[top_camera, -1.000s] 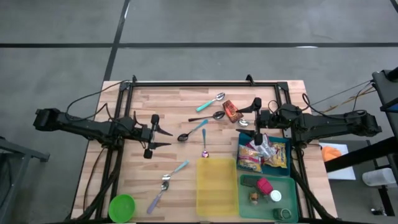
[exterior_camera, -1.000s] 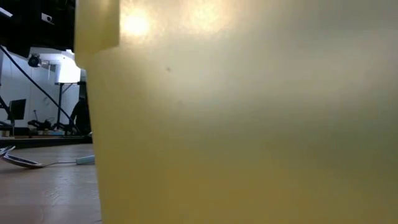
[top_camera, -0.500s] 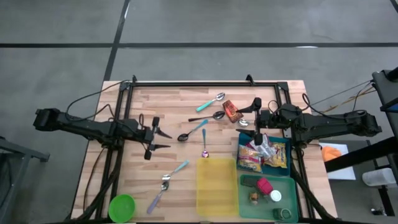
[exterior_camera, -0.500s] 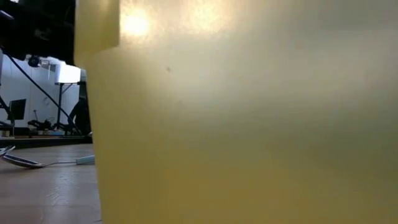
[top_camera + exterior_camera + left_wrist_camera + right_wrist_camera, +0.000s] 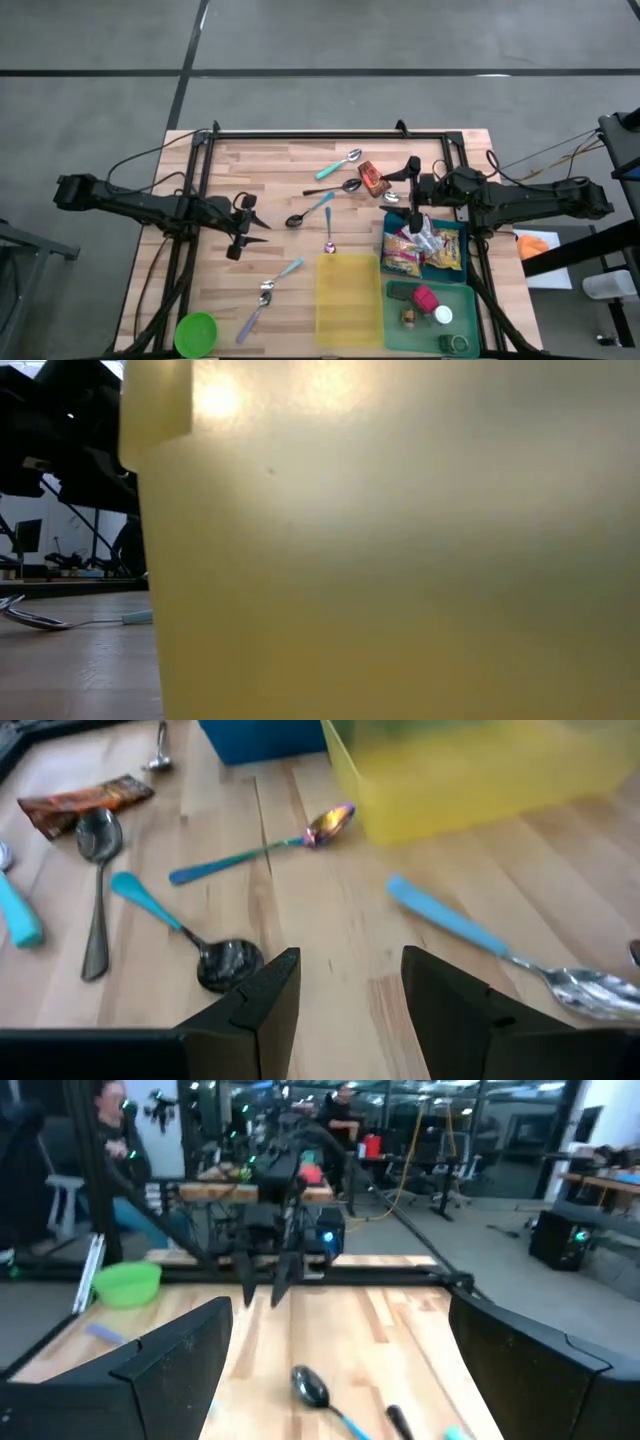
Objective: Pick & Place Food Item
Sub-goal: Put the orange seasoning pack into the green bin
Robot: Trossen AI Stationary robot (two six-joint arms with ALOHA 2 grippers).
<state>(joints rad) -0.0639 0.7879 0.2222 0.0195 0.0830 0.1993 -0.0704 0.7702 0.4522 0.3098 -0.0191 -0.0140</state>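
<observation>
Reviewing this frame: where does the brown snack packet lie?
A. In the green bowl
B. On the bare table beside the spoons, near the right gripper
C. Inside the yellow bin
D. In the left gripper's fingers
B: the high view shows the snack packet flat on the table, next to a spoon and just off the open right gripper.

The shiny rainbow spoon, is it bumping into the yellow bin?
Touching. The left wrist view shows the rainbow spoon bowl against the yellow bin wall.
</observation>
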